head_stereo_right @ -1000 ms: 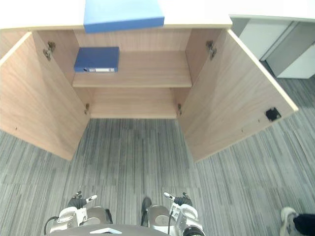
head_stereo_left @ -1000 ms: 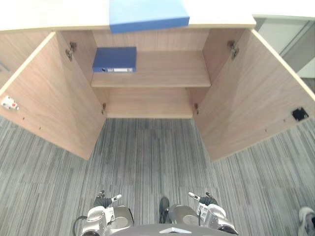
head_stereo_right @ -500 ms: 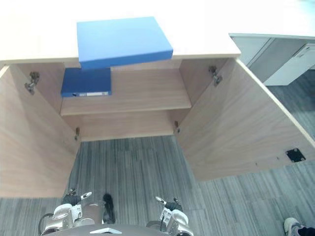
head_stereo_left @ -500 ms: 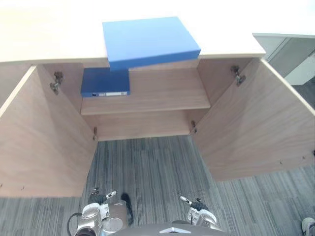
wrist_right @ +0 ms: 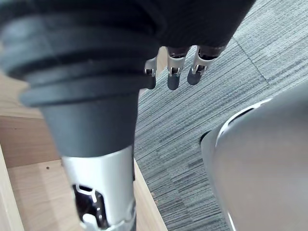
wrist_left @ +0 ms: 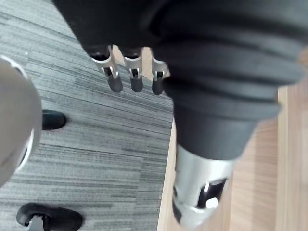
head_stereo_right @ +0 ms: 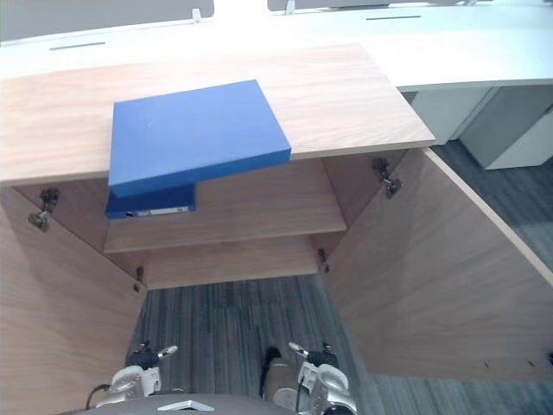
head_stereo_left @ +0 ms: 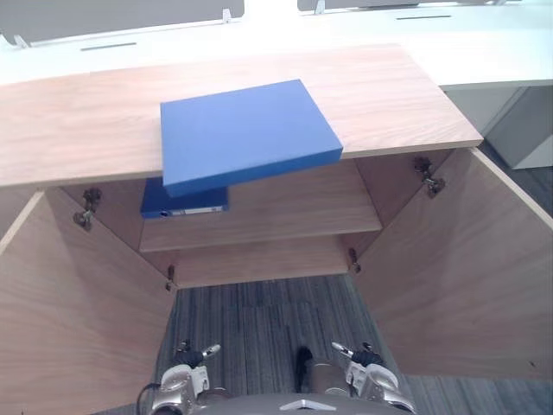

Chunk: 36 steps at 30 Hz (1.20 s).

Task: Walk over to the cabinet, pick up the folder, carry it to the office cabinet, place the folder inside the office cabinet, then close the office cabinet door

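Wood-topped cabinet (head_stereo_left: 397, 95) ahead, doors (head_stereo_left: 467, 268) wide, and the blue folder (head_stereo_left: 246, 134) lies on top, its near edge jutting past the front. Our left hand (wrist_left: 135, 79) and right hand (wrist_right: 174, 77) hang low, fingers straight, empty; we reckon a clumsy nudge could tip that folder onto the carpet (head_stereo_left: 259, 320).

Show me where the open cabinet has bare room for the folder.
The upper shelf is bare from the dark blue binder across to the right wall; the lower shelf beneath looks bare too. The left end is crowded: the binder sits there, with the blue folder overhanging the cabinet top above it.
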Tool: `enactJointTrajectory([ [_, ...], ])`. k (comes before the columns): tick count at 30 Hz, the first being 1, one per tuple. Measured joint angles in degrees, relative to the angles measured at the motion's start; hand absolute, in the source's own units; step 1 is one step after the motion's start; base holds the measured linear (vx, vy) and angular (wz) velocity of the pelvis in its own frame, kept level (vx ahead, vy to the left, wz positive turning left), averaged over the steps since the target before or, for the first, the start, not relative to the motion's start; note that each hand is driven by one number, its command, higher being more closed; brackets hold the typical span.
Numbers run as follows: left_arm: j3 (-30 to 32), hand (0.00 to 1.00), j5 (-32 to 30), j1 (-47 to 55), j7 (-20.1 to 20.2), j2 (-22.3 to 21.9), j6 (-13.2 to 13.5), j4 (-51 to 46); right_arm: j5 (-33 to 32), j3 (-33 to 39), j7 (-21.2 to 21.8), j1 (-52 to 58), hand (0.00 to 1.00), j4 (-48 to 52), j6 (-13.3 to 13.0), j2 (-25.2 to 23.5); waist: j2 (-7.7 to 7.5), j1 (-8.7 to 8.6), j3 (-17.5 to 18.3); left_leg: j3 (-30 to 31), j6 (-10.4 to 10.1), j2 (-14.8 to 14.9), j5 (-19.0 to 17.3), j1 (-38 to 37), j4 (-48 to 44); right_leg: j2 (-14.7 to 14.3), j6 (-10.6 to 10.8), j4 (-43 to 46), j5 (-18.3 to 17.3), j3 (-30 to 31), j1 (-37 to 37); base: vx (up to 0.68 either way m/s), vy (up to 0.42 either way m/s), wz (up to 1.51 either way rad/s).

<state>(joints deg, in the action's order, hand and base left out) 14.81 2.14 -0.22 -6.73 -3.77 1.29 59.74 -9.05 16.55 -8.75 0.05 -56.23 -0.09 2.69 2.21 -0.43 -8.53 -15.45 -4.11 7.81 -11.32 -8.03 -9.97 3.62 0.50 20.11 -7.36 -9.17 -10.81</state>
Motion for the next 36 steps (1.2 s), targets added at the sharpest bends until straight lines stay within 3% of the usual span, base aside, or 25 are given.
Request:
enactJointTrajectory([
  [4, 0.08, 0.00, -0.01, -0.97, 0.12, -0.64, 0.06, -1.68, -0.22, -0.72, 0.01, 1.59, 0.00, -0.87, 0.02, -0.48, -2.05, 1.14, -0.56, -2.02, -0.45, 4.40, -0.67, 5.78, -17.43, -0.21, -0.85, -3.03, -1.85, -1.89, 6.42, 0.12, -0.158, 0.31],
  [6, 0.18, 0.00, -0.02, -0.96, 0.12, -0.65, 0.07, -1.94, -0.32, -0.69, 0.01, 1.85, 0.00, -0.83, 0.02, -0.49, -2.08, 1.14, -0.48, -3.20, -0.35, 5.04, -2.07, 8.07, -18.71, -0.15, -0.89, -3.72, -2.01, -1.71, 7.07, 0.09, 0.019, -0.09],
  [9, 0.38, 0.00, -0.04, -1.07, 0.08, -0.64, 0.06, -2.41, -0.73, -0.59, -0.02, 2.05, 0.00, -0.83, 0.05, -0.46, -2.09, 1.43, -0.49, -3.44, -0.17, 4.19, -2.06, 9.99, -11.78, 0.43, 0.19, -3.68, -1.75, -0.51, 7.14, 0.11, 0.139, -0.24],
  [10, 0.38, 0.00, -0.05, -1.14, 0.15, -0.73, 0.03, -2.38, -0.71, -0.57, -0.07, 2.10, 0.00, -0.93, 0.08, -0.57, -1.71, 1.57, -0.16, -2.97, -0.85, 2.83, 2.28, 9.34, -5.71, 0.75, 1.69, -2.68, -2.43, 0.56, 7.10, 0.12, 0.211, -0.30],
  [12, 0.56, 0.00, -0.08, -1.15, 0.05, -0.26, 0.05, -2.24, -0.71, -0.58, -0.04, 2.76, 0.00, -0.80, 0.21, -1.26, -3.27, 1.67, 0.54, -3.45, -0.42, 0.72, 3.17, 7.44, -3.26, 1.74, 3.19, -4.59, -1.71, 1.65, 8.10, 0.14, 0.144, -0.14],
  [15, 0.76, 0.00, -0.16, -0.88, 0.30, 0.08, -0.01, -2.27, -0.64, -0.54, -0.02, 3.15, 0.00, -0.87, 0.22, -2.24, -4.16, 1.78, 0.84, -3.69, -0.12, -1.04, 3.31, 6.15, -2.15, 3.03, 4.01, -8.30, -0.24, 1.91, 10.61, 0.11, 0.152, 0.01],
  [20, 0.10, 0.00, -1.27, 0.08, 1.05, 0.53, -0.01, -2.14, 0.14, -0.34, 0.01, 3.30, 0.00, -0.99, 0.14, -2.03, -3.39, 1.55, 1.04, -4.14, 0.46, -2.46, 4.46, 2.62, 2.26, 3.29, 4.61, -11.70, 0.86, 2.07, 13.50, 0.04, 0.047, -0.02],
  [27, -5.66, 0.00, -1.22, 0.63, 0.36, 1.70, -0.01, -2.45, 0.43, 0.40, -0.08, 2.46, 0.00, -3.25, -0.26, -1.11, -2.23, 0.72, 1.55, -1.23, 0.40, -2.92, 8.29, 0.65, 8.21, 1.91, 3.88, -17.34, 4.12, 0.91, 16.04, -0.03, -0.031, 0.04],
  [29, -7.09, 0.00, -1.20, 1.80, -0.99, 1.77, 0.06, -6.48, 0.43, 0.33, -0.16, 2.23, 0.00, -3.33, -0.26, -0.99, -2.16, 0.53, 1.55, 0.15, 0.53, -3.02, 8.75, 0.90, 9.34, 1.70, 3.83, -18.07, 4.79, 0.36, 15.99, -0.08, -0.019, 0.19],
  [36, -9.63, 0.00, -1.20, 10.84, -5.94, 6.13, 2.47, -34.58, 0.31, -4.03, -0.89, 3.14, 0.00, -2.27, -1.30, -0.03, -2.53, 1.28, 1.49, 2.10, 1.82, -4.00, 10.16, 0.93, 11.27, 2.10, 4.01, -19.23, 6.42, 0.25, 15.61, -0.10, 0.009, 0.04],
])
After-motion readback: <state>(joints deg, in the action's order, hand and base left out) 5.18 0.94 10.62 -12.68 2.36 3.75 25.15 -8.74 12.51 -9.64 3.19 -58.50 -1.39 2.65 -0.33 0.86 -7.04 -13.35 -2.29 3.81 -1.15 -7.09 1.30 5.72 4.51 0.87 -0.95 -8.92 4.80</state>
